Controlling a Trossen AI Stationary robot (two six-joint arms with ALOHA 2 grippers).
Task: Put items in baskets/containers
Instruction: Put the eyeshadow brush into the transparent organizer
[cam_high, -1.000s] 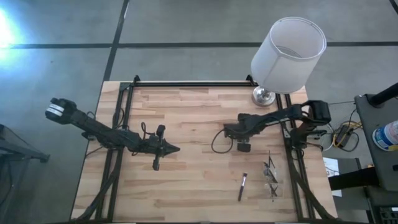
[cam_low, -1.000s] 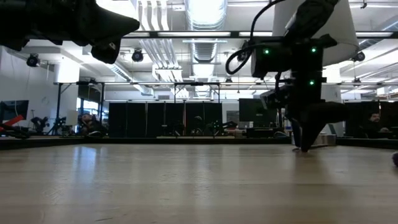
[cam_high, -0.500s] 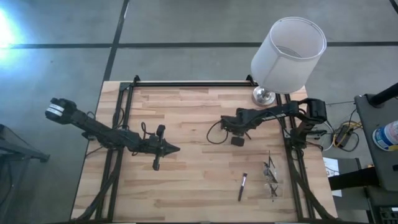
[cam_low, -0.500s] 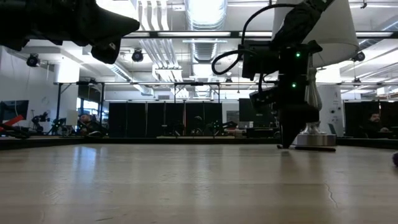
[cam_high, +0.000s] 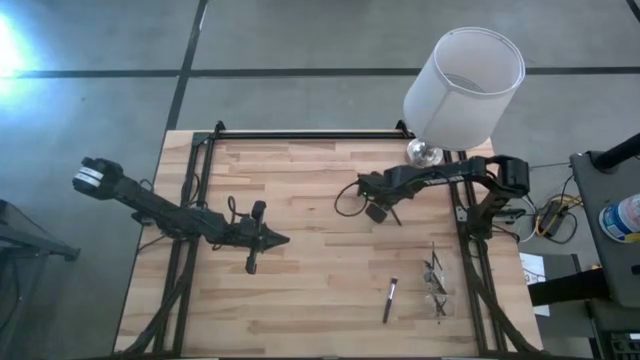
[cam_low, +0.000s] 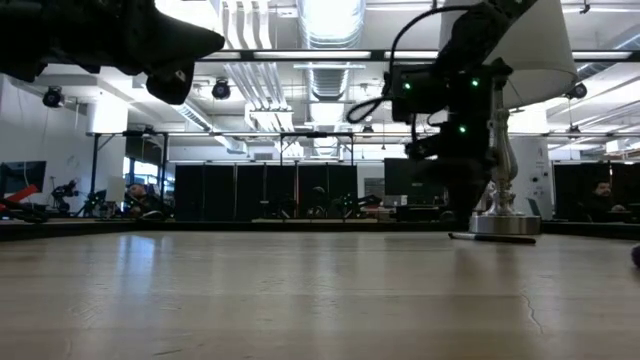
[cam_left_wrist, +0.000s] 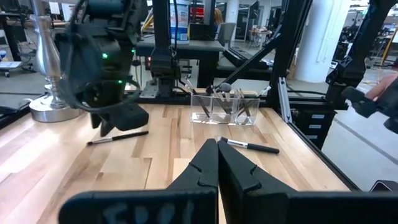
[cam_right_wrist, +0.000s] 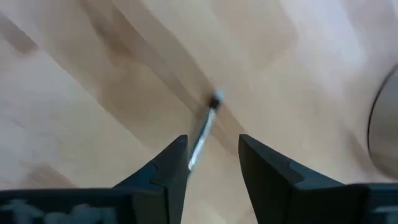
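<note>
Right gripper (cam_high: 384, 212) is down low over the desk (cam_high: 300, 290), up around 1 o'clock from the desk's middle, close to the lamp (cam_high: 462, 75) base. Its fingers (cam_right_wrist: 165, 168) are spread apart with nothing clamped; a brush (cam_right_wrist: 204, 127) lies flat on the wood in the gap between them, bristle tip pointing away from the wrist, handle running back under the gripper. From the left wrist cam that same brush (cam_left_wrist: 117, 137) shows lying flat just beside the right gripper (cam_left_wrist: 124, 115), roughly crossways to that view.

A second brush (cam_high: 389, 299) sits loose at about 5 o'clock on the desk, long axis nearly 12-to-6, tilted a little toward 1 o'clock. Just beside it, toward 3 o'clock, is the clear tray (cam_high: 435, 280) with a few brushes already in, leaning at mixed angles.

Left gripper (cam_high: 272, 239) hangs over the desk at about 9 o'clock, fingers (cam_left_wrist: 211, 165) pressed fully together, holding nothing, pointing toward 3 o'clock.
</note>
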